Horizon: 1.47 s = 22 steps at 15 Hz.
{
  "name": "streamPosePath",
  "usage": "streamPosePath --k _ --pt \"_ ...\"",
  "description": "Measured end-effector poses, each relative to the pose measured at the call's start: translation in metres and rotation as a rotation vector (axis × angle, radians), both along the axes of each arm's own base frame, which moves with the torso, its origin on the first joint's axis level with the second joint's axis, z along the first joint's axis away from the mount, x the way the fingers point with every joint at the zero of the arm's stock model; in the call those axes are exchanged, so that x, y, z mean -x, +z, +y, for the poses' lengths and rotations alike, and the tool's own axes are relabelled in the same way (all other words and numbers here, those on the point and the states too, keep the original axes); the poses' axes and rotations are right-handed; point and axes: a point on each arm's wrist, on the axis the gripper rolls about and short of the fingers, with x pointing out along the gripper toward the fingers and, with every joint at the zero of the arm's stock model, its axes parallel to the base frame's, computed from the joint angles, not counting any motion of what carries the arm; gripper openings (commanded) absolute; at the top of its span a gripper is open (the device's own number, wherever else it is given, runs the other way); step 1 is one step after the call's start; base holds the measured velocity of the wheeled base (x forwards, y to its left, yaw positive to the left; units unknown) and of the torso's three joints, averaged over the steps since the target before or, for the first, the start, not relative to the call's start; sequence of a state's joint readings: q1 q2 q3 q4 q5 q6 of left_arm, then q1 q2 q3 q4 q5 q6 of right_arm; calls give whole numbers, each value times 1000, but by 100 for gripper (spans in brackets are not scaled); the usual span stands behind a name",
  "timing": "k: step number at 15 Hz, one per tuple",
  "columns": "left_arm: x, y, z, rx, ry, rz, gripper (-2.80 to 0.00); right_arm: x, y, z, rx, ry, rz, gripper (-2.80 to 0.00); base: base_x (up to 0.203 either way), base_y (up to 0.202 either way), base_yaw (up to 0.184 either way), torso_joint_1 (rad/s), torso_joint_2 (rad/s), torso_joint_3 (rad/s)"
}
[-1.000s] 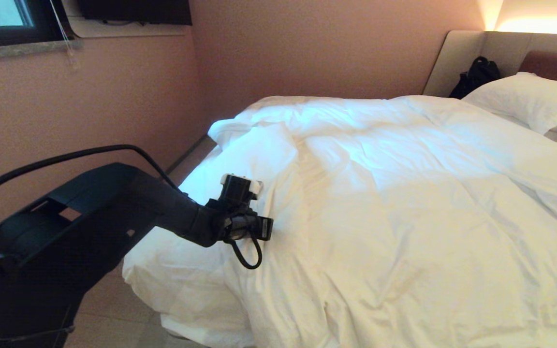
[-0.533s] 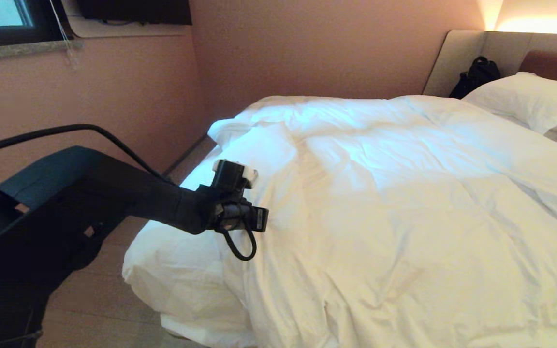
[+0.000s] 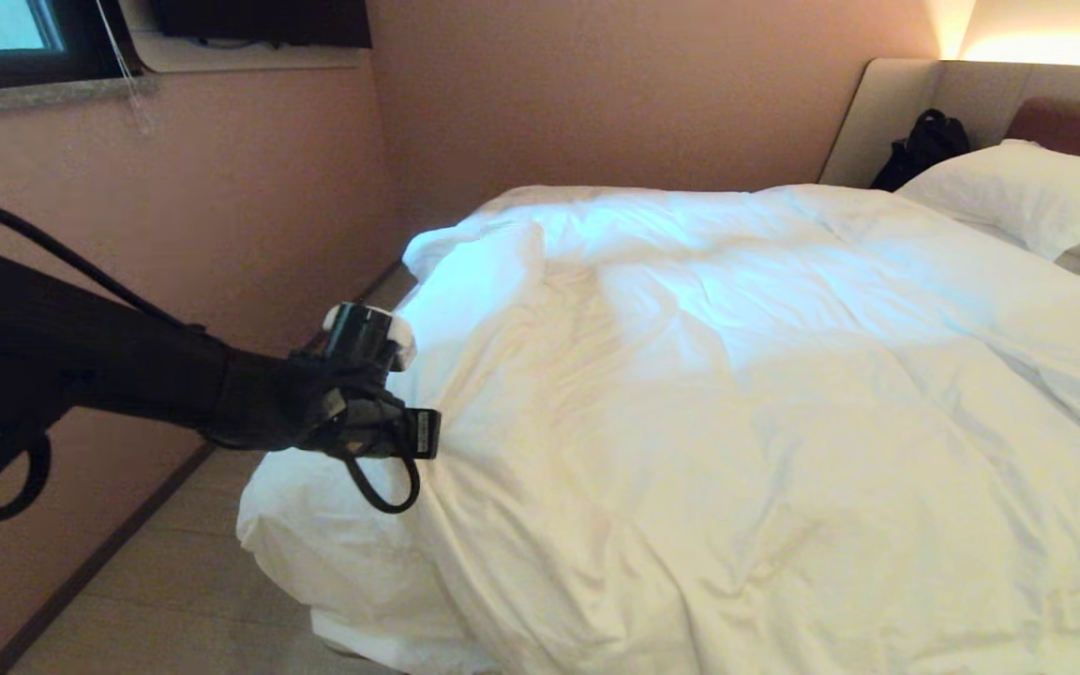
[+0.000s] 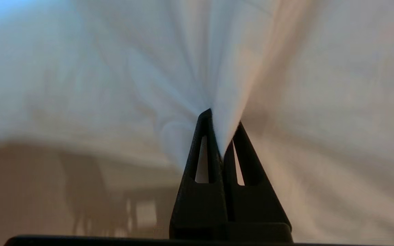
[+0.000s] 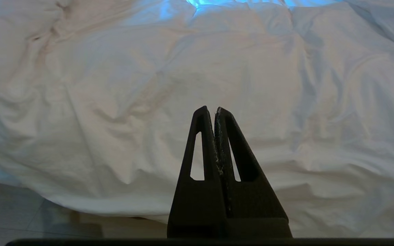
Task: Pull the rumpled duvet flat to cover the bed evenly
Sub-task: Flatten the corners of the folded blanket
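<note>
The duvet (image 3: pixel 737 394), white, puffy and creased, lies over most of the bed (image 3: pixel 896 103), its near corner bunched and spilling off the foot. The left pincer (image 4: pixel 221 136) is clenched on a fold of it: only the left wrist view shows the cloth fanning taut from the black tips, while in the head view the fingers are hidden behind the wrist. The right pincer (image 5: pixel 210 112) is clenched on nothing, above the duvet's edge. Plump pillows (image 3: pixel 1027 192) lie by the padded headboard.
</note>
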<state>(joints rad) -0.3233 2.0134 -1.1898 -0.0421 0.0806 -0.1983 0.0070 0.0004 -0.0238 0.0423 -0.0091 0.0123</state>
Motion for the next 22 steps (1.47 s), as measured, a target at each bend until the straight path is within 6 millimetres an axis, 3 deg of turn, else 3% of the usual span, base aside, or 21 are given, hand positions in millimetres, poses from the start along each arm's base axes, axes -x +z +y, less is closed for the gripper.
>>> streamPosePath --k 6,11,16,22 --pt "58 -16 19 -1 34 132 -280 0 0 0 0 0 0 -280 0 0 0 0 0 0" --pt "85 -27 17 2 29 194 -280 0 0 0 0 0 0 -280 0 0 0 0 0 0" --pt "83 -36 3 7 -11 154 -280 0 0 0 0 0 0 -280 0 0 0 0 0 0" --pt "46 -7 -15 46 -32 12 -280 0 0 0 0 0 0 -280 0 0 0 0 0 0"
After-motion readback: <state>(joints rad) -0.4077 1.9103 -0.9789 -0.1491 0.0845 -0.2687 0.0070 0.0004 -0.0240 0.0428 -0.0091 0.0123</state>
